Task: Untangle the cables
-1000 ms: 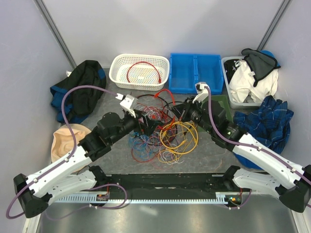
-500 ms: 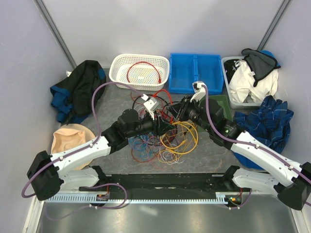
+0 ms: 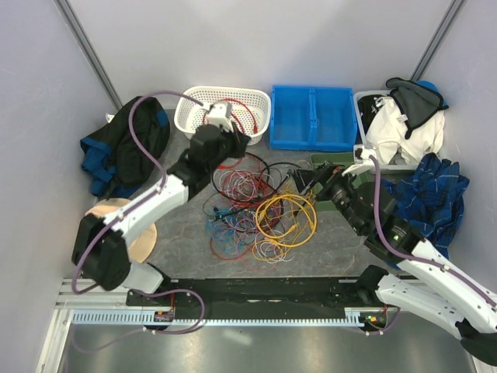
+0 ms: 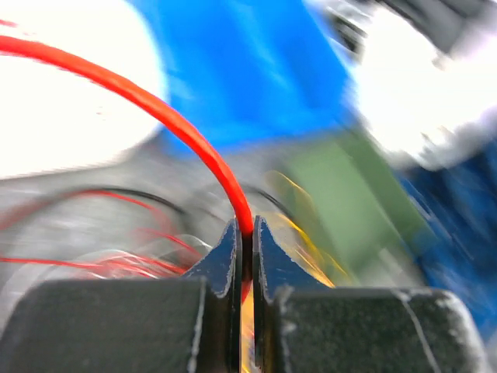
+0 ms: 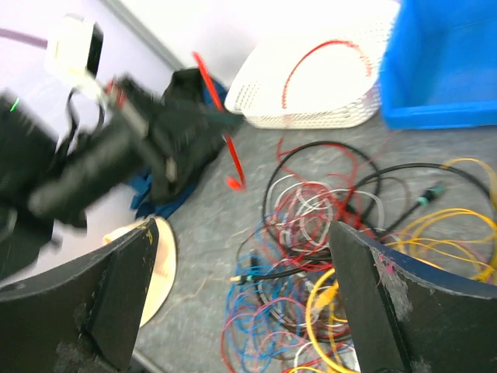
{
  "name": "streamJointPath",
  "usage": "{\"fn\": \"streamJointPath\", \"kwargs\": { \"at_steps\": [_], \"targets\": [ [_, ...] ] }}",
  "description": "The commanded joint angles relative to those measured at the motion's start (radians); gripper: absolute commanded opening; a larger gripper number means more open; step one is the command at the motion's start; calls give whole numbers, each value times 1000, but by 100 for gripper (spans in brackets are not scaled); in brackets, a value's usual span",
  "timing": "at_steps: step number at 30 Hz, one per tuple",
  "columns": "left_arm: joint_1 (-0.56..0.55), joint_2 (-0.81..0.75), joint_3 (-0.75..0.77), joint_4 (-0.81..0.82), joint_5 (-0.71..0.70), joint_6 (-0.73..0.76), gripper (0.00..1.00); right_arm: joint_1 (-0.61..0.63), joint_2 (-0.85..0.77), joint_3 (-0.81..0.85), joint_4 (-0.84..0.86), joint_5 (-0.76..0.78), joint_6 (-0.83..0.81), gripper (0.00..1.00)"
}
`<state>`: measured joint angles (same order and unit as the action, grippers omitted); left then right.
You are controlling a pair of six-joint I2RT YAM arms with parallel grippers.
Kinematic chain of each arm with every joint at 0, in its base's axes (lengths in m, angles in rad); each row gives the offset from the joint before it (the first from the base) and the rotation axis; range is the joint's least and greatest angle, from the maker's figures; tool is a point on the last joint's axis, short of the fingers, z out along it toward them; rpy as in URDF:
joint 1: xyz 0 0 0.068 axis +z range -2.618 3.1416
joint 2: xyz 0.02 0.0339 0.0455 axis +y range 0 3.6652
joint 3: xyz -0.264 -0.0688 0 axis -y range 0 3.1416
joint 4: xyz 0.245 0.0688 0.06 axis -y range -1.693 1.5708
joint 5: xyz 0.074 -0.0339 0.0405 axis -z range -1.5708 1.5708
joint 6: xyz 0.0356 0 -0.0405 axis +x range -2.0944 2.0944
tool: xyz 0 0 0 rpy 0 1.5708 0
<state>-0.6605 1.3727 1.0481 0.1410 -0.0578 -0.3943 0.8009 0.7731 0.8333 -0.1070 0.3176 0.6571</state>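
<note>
Cables: a heap of thin flexible wires in red, yellow-orange, blue, black and white. They lie in overlapping loops at mid-surface, between the two arms. A few carry small end plugs. The yellow-orange coil lies at the right of the heap, and the blue and red loops at the near left.

Red strand: smooth round insulation, pinched between the closed jaws of the left end effector. It arcs away in one long curve, and a short tail hangs below the jaws. Whether it is free of the heap cannot be told.

Position: the left end effector is at the far left edge of the heap, just beside the white basket, with the heap to its near right.

White basket: perforated plastic, already holding one red loop.

Right end effector: fingers spread wide and holding nothing, at the right edge of the heap, which lies to its left.

Judgement: the left arm is the nearer to the basket.
</note>
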Motion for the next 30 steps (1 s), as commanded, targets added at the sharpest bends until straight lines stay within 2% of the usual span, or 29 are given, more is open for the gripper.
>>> {"fn": "streamJointPath", "kwargs": {
  "at_steps": [1,7,8,12,13,14,15,16,17,19,21,22,23,25,26,30],
  "targets": [
    [142,138,185,-35,-132,-66,2,-3,-70,-82,-17,121,-13,98],
    [237,440,516,-6,-79,-54,2,-3,-103,-143,4,143,-42,98],
    [255,480,627,-38,-70,-64,2,-3,-92,-149,3,143,-40,98],
    [291,725,883,-99,-21,-104,2,-3,-67,-174,-8,144,-37,98],
    [297,765,929,-113,-30,-104,15,-3,-63,-178,-11,147,-37,98],
    [303,799,1025,-130,-40,-106,37,-3,-61,-183,-11,153,-37,98],
    [308,831,1071,-179,-53,-107,80,-3,-63,-191,-10,156,-39,98],
    [312,880,1111,-205,-77,-112,99,-3,-61,-192,-8,156,-39,98],
    [323,888,1150,-224,-74,-141,100,-3,-63,-192,-11,158,-42,98],
    [322,828,1112,-224,-74,-150,100,-3,-64,-194,-14,163,-51,98],
    [306,731,941,-172,-99,-146,100,-3,-66,-195,-14,173,-57,98],
    [299,618,866,-100,-123,-138,100,-3,-64,-195,-14,173,-60,98],
    [286,561,722,-78,-137,-138,100,-3,-64,-195,-13,172,-62,98],
    [271,443,589,-40,-155,-146,100,-3,-61,-197,-14,166,-53,98],
    [244,340,467,-29,-157,-141,100,-3,-58,-198,-13,164,-48,98],
    [125,100,200,-38,-171,-80,98,-3,-66,-203,-26,160,-34,98]
  ]
}}
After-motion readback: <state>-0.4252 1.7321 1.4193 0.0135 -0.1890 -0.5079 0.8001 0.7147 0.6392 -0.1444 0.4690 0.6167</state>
